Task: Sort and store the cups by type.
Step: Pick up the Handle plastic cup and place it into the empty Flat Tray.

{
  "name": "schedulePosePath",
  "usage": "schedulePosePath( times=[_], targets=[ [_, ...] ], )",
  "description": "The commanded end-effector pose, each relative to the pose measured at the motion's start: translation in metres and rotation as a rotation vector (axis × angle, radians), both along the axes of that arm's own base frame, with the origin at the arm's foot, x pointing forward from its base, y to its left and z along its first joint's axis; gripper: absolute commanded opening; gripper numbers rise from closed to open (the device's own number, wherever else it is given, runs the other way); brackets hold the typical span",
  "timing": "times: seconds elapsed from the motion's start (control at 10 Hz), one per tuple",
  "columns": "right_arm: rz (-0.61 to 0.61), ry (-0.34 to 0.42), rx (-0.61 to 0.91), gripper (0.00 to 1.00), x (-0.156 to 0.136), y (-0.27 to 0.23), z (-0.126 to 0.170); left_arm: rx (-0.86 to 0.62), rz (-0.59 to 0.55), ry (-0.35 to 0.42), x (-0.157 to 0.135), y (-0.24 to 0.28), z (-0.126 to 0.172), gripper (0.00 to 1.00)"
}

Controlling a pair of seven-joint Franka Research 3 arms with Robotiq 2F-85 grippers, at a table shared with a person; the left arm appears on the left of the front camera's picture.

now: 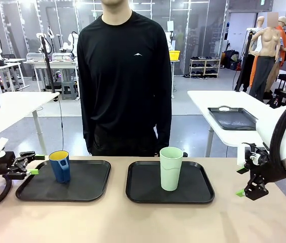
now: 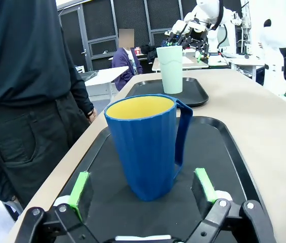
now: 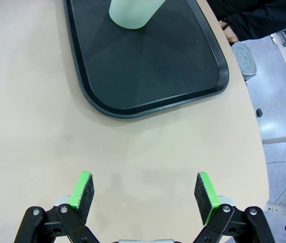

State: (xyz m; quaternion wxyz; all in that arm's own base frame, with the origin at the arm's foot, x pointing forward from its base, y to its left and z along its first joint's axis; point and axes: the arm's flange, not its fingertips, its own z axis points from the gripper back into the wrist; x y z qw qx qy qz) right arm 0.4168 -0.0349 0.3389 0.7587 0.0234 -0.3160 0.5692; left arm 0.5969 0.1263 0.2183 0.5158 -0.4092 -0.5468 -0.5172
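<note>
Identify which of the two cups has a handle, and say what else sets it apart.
The dark blue mug on the left tray has the handle; it is shorter, with a yellow inside. The mint-green tumbler is taller and handleless.

My two white arms, black grippers, and a person in black

My left gripper (image 1: 35, 164) is black linkage with bright green pads on its fingers (image 2: 80, 188), a black cable looping under it at 7 o'clock. My right gripper (image 1: 241, 181) hangs off a bulky white arm wrapped by a thick black cable; silver screws dot its finger joints. The person (image 1: 125, 76) wears a black long-sleeved top with a small white chest logo, and black trousers.
</note>
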Motion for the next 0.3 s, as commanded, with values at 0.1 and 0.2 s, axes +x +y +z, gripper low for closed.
schedulePosePath(
  times=[0.1, 0.2],
  targets=[
    [-0.012, -0.007, -0.002, 1.0, 0.0006, 0.0007, -0.001, 0.007, 0.006, -0.007, 0.0018, -0.0008, 0.0006, 1.0],
    [-0.012, -0.007, -0.002, 1.0, 0.0006, 0.0007, -0.001, 0.007, 0.006, -0.007, 0.0018, -0.0008, 0.0006, 1.0]
  ],
)
